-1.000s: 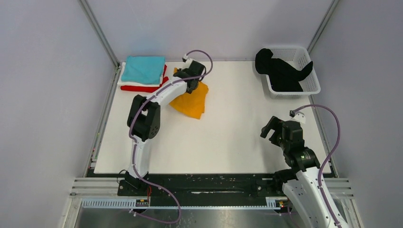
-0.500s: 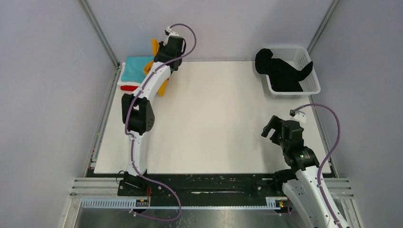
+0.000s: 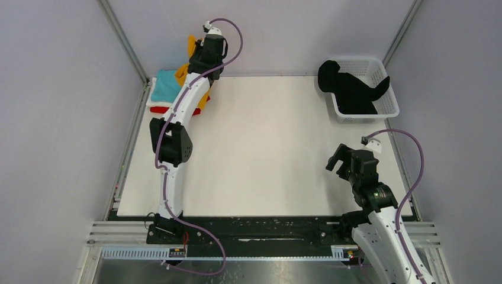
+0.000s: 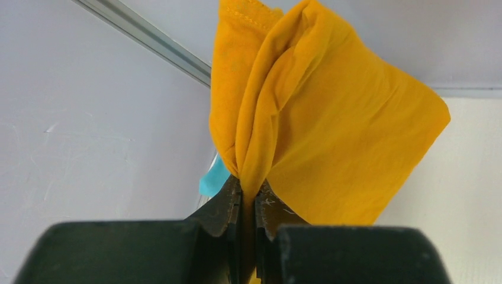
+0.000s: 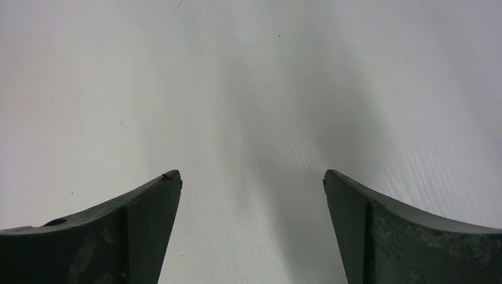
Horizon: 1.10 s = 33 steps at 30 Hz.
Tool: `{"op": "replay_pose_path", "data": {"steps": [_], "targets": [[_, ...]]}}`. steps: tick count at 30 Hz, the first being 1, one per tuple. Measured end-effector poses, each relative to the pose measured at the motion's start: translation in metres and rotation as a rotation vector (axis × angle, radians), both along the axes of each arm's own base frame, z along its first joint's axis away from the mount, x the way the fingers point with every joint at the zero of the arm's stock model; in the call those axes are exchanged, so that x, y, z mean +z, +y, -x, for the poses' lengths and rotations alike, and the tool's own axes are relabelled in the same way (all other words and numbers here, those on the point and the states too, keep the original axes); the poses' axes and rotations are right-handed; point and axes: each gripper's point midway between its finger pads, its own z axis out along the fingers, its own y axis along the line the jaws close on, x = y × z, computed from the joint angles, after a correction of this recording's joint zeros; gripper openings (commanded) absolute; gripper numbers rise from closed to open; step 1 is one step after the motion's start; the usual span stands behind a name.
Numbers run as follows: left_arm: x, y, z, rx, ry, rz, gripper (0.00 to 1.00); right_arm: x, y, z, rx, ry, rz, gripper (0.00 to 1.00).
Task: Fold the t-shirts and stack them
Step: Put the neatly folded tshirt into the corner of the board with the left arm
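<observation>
T-shirt point(image 4: 343, 118), mustard-orange, between left jaws

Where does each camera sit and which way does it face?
Top external: above, behind the bases, looking down at the table; left arm and right arm show.
Left wrist: on the raised left arm, facing the back-left corner; shut jaws pinch the mustard-orange shirt.
Right wrist: facing the table; open jaws.
Shared: top and left wrist both show that shirt.
</observation>
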Motion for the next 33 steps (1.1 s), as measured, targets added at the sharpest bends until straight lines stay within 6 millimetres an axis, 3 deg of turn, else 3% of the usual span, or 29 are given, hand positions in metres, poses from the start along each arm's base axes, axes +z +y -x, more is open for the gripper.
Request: {"op": "replay_pose_path", "data": {"steps": [6,11,22,29,33], "targets": [[0.014,0.0,-0.008,0.003,-0.059,0.016,0.0,-0.001,0.0,-0.001,0.001,0.002,0.002,0.99],[0.01,0.01,-0.019,0.018,-0.079,0.012,0.0,-0.001,0.0,-0.003,0.001,0.001,0.003,0.98],[-0.029,0.072,-0.048,0.111,-0.074,-0.075,0.0,-0.005,-0.004,-0.004,-0.017,0.019,0.025,0.98],[-0.039,0.117,-0.053,0.176,-0.089,-0.086,0.0,-0.009,-0.007,-0.004,-0.031,0.039,0.04,0.99],[-0.047,0.133,-0.056,0.192,-0.092,-0.082,0.0,-0.008,-0.008,-0.004,-0.037,0.037,0.044,0.98]]}}
